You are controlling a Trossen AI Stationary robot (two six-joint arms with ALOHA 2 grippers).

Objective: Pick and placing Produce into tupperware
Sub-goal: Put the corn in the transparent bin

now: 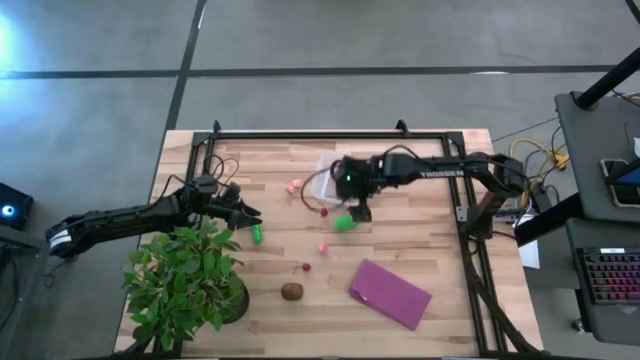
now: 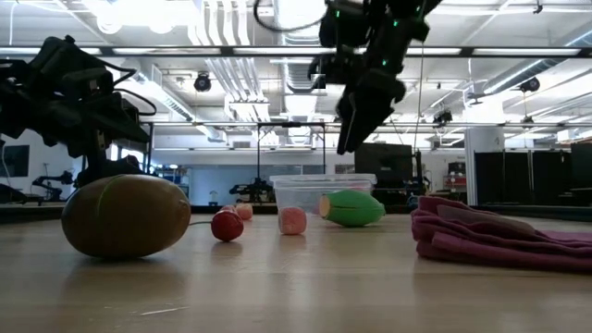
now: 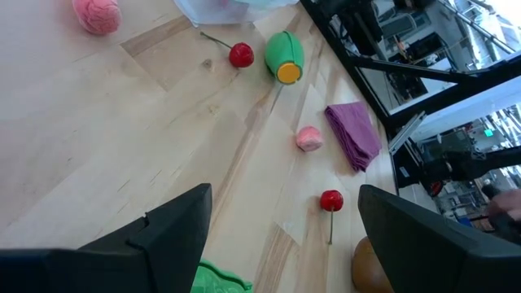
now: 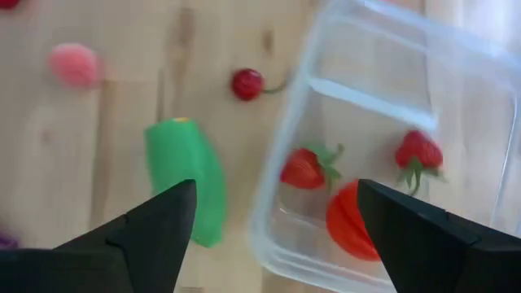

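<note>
Scene: a pale wooden counter [image 1: 400, 240] seen from above, with a dark robot arm reaching in from each side.
Tupperware: a clear square tub [image 4: 391, 155] sits near the far middle of the counter, under the right arm's wrist. The right wrist view shows two strawberries [image 4: 305, 168] and a red round piece [image 4: 352, 221] inside it.
Right gripper [image 1: 357, 212]: held in the air just off the near edge of the tub, above a green toy vegetable [image 1: 344, 223]. Its jaws are spread wide and hold nothing.
Green toy vegetable: lies on its side on the counter just beside the tub, its orange cut end showing in the left wrist view.
Left gripper [image 1: 247, 213]: at the left side of the counter, next to the potted plant [image 1: 190, 275]. Its jaws are spread wide and hold nothing; a second green piece [image 1: 257, 235] lies on the counter right in front of them.
Loose produce: a cherry [image 3: 240, 54] beside the tub, two pink pieces [image 1: 294, 186] to the tub's left, another pink piece [image 1: 323, 247] and another cherry [image 1: 306, 267] nearer the front, and a brown kiwi [image 1: 291, 291] close to the front edge.
Purple cloth [image 1: 390, 293]: folded flat at the front right, well apart from the tub.
</note>
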